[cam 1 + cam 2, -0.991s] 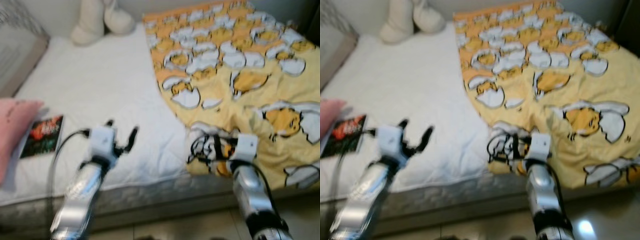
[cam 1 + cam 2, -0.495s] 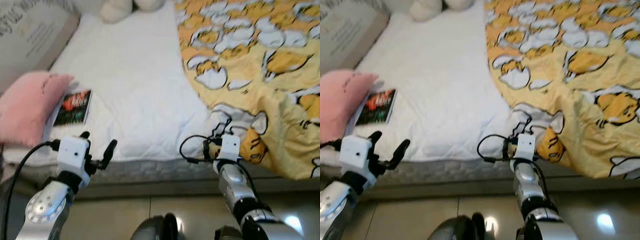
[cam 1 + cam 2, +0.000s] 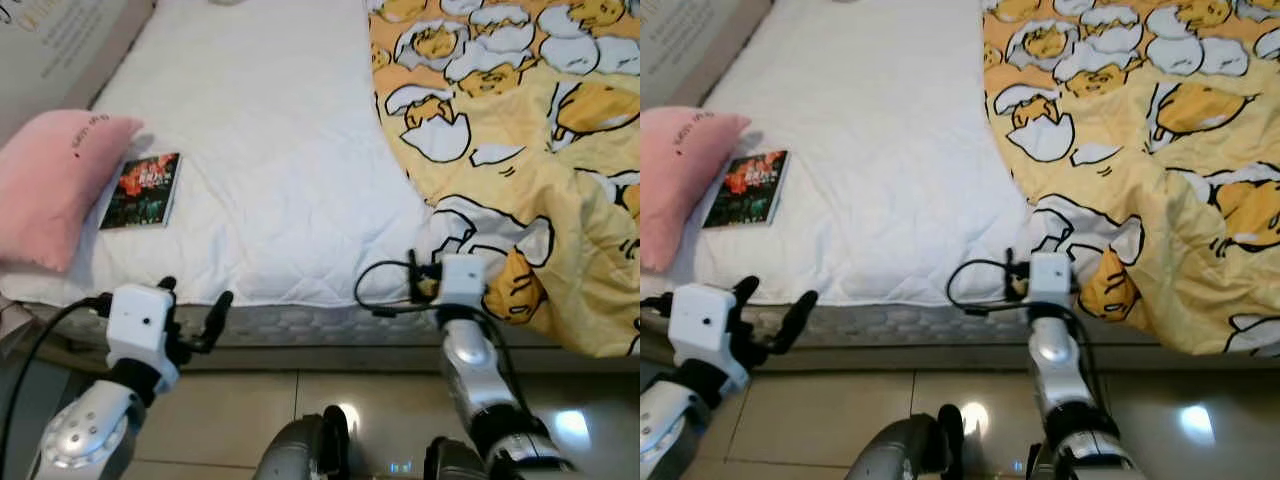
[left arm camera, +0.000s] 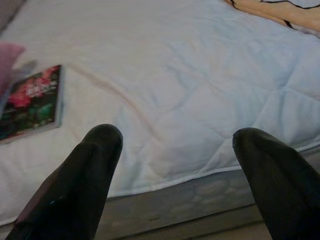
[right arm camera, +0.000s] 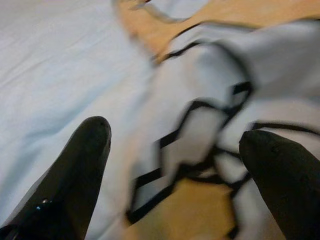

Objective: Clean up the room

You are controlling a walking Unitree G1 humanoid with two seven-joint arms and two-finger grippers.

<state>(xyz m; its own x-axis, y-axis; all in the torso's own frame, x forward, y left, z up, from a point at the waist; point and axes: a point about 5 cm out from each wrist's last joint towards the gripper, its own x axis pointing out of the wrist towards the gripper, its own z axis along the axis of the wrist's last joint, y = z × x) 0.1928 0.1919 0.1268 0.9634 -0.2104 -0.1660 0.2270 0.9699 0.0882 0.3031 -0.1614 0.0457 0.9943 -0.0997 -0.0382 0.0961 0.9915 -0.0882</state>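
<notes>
A yellow blanket (image 3: 520, 130) printed with egg cartoons lies rumpled over the right half of the white mattress (image 3: 270, 150), its corner hanging over the front edge. A small dark book (image 3: 141, 190) lies flat beside a pink pillow (image 3: 50, 185) at the bed's left. My left gripper (image 3: 196, 292) is open just before the bed's front edge, right of the book (image 4: 31, 97) and short of it. My right gripper (image 5: 175, 130) is open at the blanket's hanging corner (image 5: 200, 100), with nothing held between its fingers.
Glossy beige floor tiles (image 3: 350, 390) run along the bed's grey front side (image 3: 300, 325). A printed cushion stands at the bed's far left. A black cable (image 3: 385, 295) loops off my right wrist.
The whole view has tilted down and drawn back from the bed. Both arms have come back from over the mattress to its front edge. Both grippers stay open.
</notes>
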